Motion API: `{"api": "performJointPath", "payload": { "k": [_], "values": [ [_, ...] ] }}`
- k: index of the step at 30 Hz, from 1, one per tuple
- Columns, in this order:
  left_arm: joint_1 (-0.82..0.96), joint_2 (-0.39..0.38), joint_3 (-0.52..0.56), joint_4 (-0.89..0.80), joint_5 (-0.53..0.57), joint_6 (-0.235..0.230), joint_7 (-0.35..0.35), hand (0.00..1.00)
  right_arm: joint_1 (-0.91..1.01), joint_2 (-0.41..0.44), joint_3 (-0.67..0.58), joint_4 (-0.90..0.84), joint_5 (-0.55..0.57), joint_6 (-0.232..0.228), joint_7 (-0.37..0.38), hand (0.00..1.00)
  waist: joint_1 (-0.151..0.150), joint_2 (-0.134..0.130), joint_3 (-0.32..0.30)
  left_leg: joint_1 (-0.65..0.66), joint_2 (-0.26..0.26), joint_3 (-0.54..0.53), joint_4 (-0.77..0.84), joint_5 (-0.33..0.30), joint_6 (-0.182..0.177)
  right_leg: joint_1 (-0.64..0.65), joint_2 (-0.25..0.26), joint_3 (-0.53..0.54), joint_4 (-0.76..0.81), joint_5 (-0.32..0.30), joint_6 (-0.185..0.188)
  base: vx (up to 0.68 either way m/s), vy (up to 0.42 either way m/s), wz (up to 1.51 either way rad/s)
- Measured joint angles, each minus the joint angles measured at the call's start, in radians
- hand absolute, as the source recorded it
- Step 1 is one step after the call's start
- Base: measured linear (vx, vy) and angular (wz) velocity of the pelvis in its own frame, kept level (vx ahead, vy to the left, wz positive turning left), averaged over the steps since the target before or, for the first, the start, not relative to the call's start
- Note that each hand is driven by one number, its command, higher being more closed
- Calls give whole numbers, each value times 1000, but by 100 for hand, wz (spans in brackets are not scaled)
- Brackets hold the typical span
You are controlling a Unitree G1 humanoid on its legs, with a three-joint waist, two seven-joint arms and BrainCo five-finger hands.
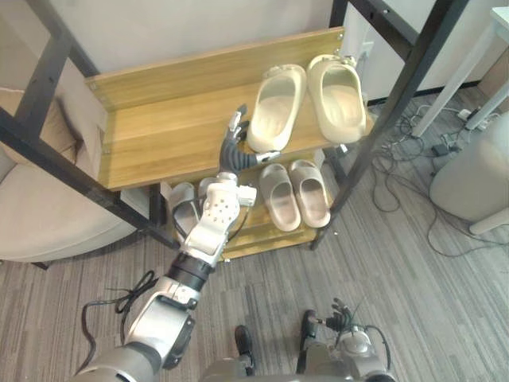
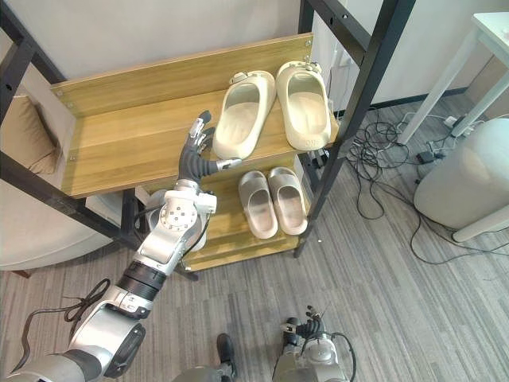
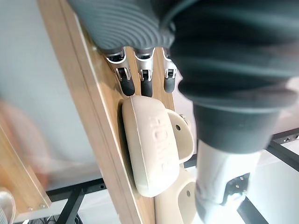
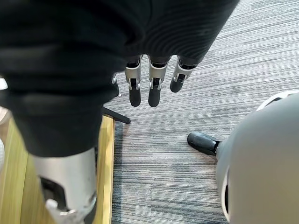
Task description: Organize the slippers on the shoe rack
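In the left eye view the shoe rack (image 1: 167, 127) carries a cream slipper (image 1: 277, 107) and its partner (image 1: 337, 97) on the right part of the upper shelf, side by side with the toes to the wall; the first one leans a little toward the second. The left hand (image 1: 235, 147) is raised to the front of this shelf, just beside the heel of the first cream slipper. On the lower shelf a grey pair (image 1: 280, 199) lies neatly together, and two more grey slippers show to the left, half hidden behind the arm. The right eye view shows the same order. In the left wrist view the fingers (image 3: 126, 84) are straight and apart, with their dark tips at the end of the cream slipper; I cannot tell if they touch it, and they hold nothing. In the right wrist view the right hand (image 4: 149, 88) hangs low over the floor (image 4: 224, 70), its fingers straight and empty. I judge the task nearly finished: all three pairs are on the rack, and what is left is perhaps to straighten the leaning cream slipper
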Motion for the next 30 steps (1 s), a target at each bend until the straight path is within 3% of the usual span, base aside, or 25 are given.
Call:
{"api": "performJointPath", "payload": {
  "k": [14,30],
  "values": [
    [-14,-30,-27,-15,-57,-22,1,0,-35,-4,-37,6,1,9,-17,0,-10,21,16,0,-1,3,0,-1,-2,-1,-1,2,0,-2,3,0,0,0],
    [-80,-29,-15,28,-84,-43,38,0,-49,-7,-73,37,3,11,-40,0,-23,26,43,2,2,35,0,-16,-6,-15,4,32,0,-2,3,-2,5,-5]
  ]
}}
